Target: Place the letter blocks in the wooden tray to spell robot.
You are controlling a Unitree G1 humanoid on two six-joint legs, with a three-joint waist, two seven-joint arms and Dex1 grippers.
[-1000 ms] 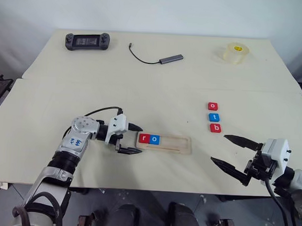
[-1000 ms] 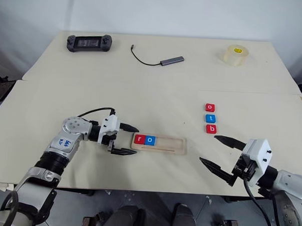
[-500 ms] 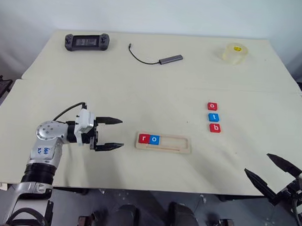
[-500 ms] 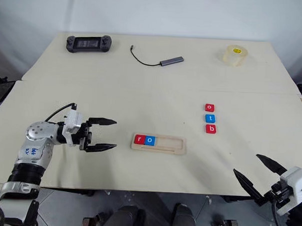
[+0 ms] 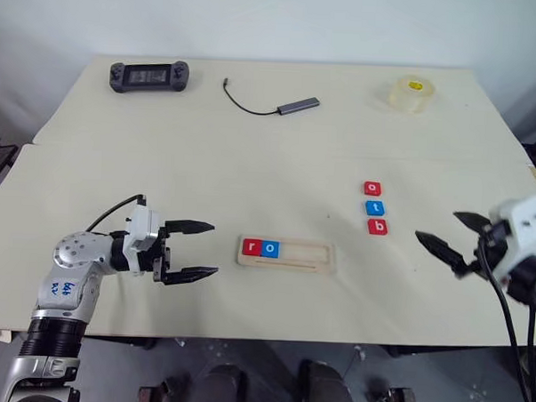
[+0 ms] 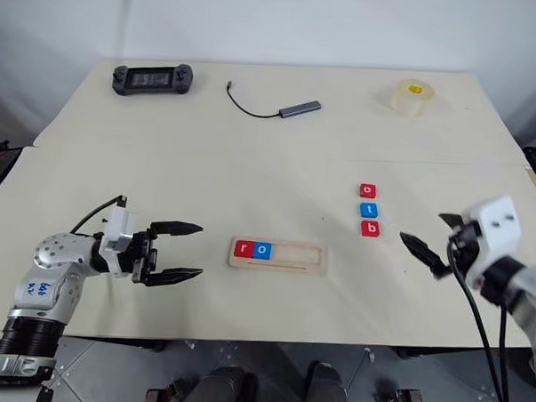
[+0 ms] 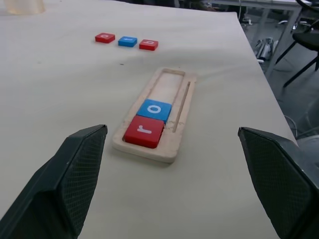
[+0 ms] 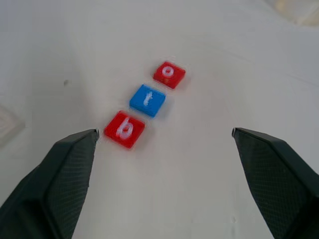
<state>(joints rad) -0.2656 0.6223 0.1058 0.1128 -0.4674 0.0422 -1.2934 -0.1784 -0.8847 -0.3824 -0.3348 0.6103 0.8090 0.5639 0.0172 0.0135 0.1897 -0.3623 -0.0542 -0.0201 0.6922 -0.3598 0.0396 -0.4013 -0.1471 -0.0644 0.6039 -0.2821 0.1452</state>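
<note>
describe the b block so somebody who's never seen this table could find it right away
On the table's right half, right of the wooden tray, three loose blocks form a short column. The b block is the nearest one, red like the far o but marked b, next to the blue t.

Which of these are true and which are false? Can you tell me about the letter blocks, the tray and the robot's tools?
1. The wooden tray already holds a red r block and a blue o block. True.
2. The red b block sits in the tray. False: it lies on the table, to the tray's right, in a column with the blue t block and the red o block.
3. The left tool grips a block. False: it is open and empty.
4. The right tool is open, to the right of the loose blocks. True.
5. A roll of tape stands inside the tray. False: it stands at the far right of the table.
</note>
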